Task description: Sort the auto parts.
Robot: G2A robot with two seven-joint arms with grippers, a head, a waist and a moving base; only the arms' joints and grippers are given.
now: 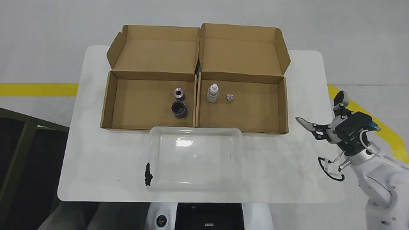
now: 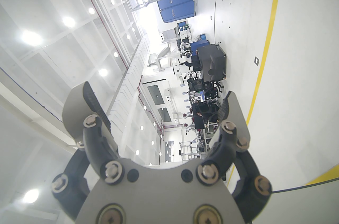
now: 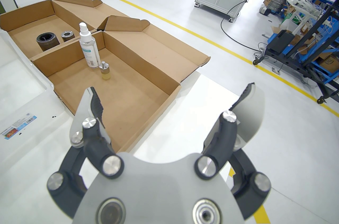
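With the right gripper (image 3: pixel 172 95) spread empty by the white table's (image 1: pixel 307 76) edge and the left gripper (image 2: pixel 157 92) gaping off into the hall, a reach into the brown cardboard box (image 3: pixel 148 92) could topple the upright clear plastic spray bottle (image 3: pixel 88 47) onto the small brass fitting (image 3: pixel 105 72) just beside it.

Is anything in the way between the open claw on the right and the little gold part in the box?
Only the side wall of the cardboard box stands between the right gripper and the gold part; a reach would likely go over it. The spray bottle stands beside the part, on its far side.
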